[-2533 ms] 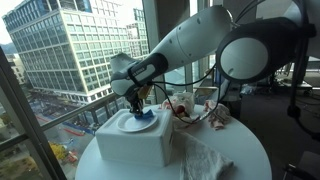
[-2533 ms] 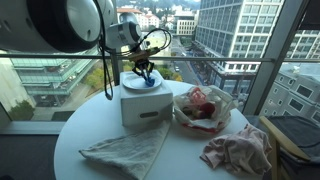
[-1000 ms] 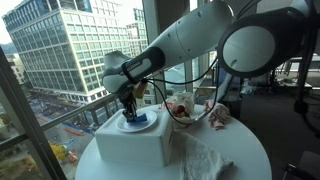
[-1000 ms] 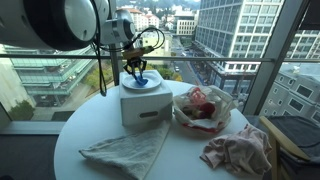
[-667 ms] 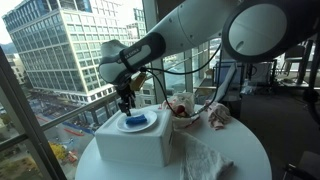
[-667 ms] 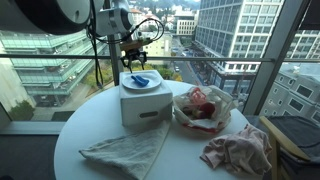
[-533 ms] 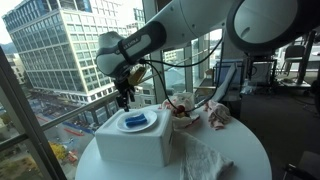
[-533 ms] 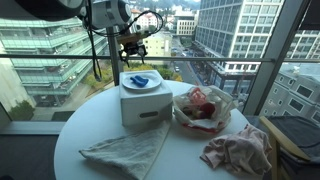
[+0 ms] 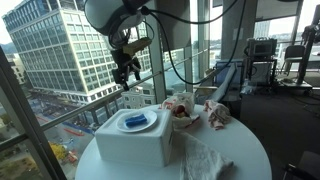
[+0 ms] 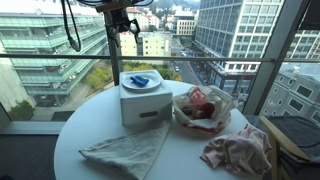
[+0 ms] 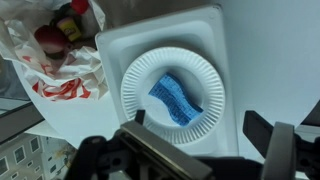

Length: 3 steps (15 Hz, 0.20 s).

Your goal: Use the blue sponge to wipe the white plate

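A blue sponge (image 9: pixel 138 121) (image 10: pixel 139 80) lies loose in the middle of the white plate (image 9: pixel 124 127) (image 10: pixel 128 86), which rests on a white box (image 9: pixel 130 148) (image 10: pixel 142 105). In both exterior views my gripper (image 9: pixel 127 72) (image 10: pixel 126 24) hangs high above the plate, well apart from it. The wrist view looks straight down on the sponge (image 11: pixel 175 98) and the plate (image 11: pixel 205 70). There the gripper (image 11: pixel 200 125) is open, its two fingertips (image 11: pixel 260 128) wide apart with nothing between them.
A plastic bag (image 10: pixel 200 108) (image 9: pixel 183 108) (image 11: pixel 55 60) holding red items stands beside the box. A grey cloth (image 10: pixel 125 150) (image 9: pixel 205 160) lies at the round table's front, a pinkish cloth (image 10: pixel 235 150) (image 9: pixel 218 115) off to one side. Window glass stands close behind the table.
The gripper was down on the sponge on the plate. It has opened, let the sponge go and risen high above the box. The sponge stays on the plate.
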{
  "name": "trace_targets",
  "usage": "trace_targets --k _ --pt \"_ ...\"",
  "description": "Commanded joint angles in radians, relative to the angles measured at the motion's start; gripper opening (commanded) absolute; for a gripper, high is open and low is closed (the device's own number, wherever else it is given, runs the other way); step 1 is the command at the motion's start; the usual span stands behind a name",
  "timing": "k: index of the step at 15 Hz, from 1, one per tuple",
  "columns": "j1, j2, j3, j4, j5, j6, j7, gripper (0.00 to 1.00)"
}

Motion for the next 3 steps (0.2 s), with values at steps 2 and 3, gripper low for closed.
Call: trace_targets --k 2,3 --pt "0.009 -0.164 -0.003 -0.212 0.001 0.04 0.116 1.0" --pt "0.008 -0.182 -0.001 -0.239 0.002 0.047 0.131 1.0"
